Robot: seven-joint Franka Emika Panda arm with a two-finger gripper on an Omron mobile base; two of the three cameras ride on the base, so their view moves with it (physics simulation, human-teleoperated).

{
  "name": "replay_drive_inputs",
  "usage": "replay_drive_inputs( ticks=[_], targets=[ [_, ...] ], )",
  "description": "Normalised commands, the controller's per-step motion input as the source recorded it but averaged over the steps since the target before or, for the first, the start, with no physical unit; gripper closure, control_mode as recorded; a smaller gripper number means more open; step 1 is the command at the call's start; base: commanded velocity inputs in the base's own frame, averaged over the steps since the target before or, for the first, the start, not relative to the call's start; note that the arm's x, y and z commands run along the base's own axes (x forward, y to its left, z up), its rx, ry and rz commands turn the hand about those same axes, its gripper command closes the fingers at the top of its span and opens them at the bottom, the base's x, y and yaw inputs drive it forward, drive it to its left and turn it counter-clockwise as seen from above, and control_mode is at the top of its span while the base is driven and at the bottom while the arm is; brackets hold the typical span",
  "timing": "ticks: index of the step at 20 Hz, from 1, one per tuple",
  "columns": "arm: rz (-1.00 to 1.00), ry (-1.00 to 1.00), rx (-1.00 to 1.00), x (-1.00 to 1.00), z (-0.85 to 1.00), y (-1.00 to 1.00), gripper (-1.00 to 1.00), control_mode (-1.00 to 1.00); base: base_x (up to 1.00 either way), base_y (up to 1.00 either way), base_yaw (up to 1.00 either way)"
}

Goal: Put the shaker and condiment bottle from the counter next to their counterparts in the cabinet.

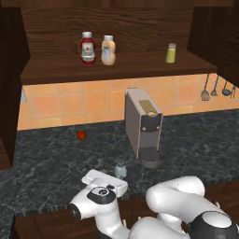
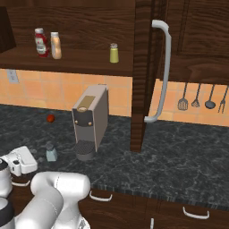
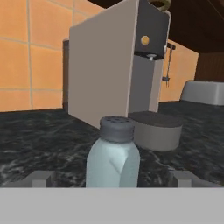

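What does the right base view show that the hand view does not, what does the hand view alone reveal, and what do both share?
Right base view alone: the cabinet shelf holding a red bottle, the peach condiment bottle and a yellow-green shaker; a small red ball; hanging utensils.
Hand view alone: the holes in the shaker cap, with the open gripper fingertips either side of it.
Both: the shaker, coffee machine, dark counter, orange tiles.

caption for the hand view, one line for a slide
Open gripper straddles the pale blue-grey shaker on the dark counter, coffee machine just behind it.
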Motion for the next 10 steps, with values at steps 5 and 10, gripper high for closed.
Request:
replay_drive_inputs(
  ticks=[5,10],
  targets=[
    [0.00,0.00,0.02,0.29,0.00,-0.15,-1.00,-1.00,0.00,0.00,0.00],
    [0.07,0.04,0.00,0.48,-0.11,0.00,-1.00,-1.00,0.00,0.00,0.00]
  ],
)
